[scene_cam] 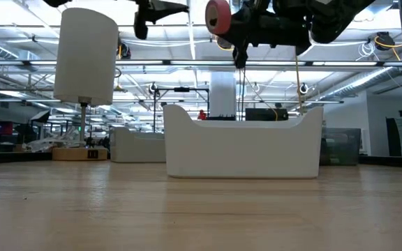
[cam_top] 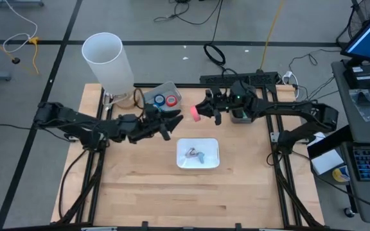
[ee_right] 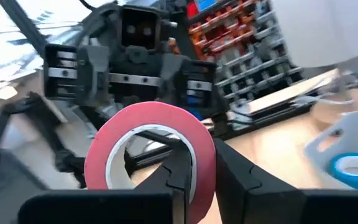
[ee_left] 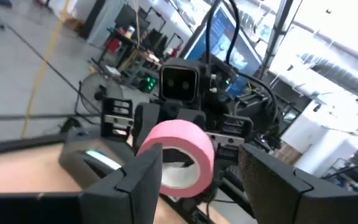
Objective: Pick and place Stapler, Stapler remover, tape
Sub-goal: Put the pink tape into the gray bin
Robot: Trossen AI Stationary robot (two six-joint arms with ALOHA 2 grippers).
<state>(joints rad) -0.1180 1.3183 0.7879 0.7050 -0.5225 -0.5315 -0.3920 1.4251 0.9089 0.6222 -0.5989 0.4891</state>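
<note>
A red-pink tape roll (cam_top: 195,113) with a pale core is held in my right gripper (cam_top: 203,113), high above the table, as the low view shows (scene_cam: 218,15). My left gripper (cam_top: 170,122) is open and faces the roll from the table's left. In its wrist view its fingers stand either side of the roll (ee_left: 179,149); the high view shows them apart from it. A red roll (cam_top: 159,100) and a blue roll (cam_top: 171,100) lie in a clear container (cam_top: 166,92). I cannot pick out a stapler. My right gripper pinches the roll's wall (ee_right: 197,146) with one finger inside the centre hole (ee_right: 178,163) and one outside (ee_right: 232,171). The fingers come level from the table's right. The roll is lifted clear of the table and stands on edge, its hole facing sideways.
A white tray (cam_top: 198,165) sits mid-table, below and nearer than both grippers, with a small grey item (cam_top: 194,154) in it. A tall white cylinder (cam_top: 108,59) stands at the far left corner. Bare wood lies toward the near edge (cam_top: 185,199).
</note>
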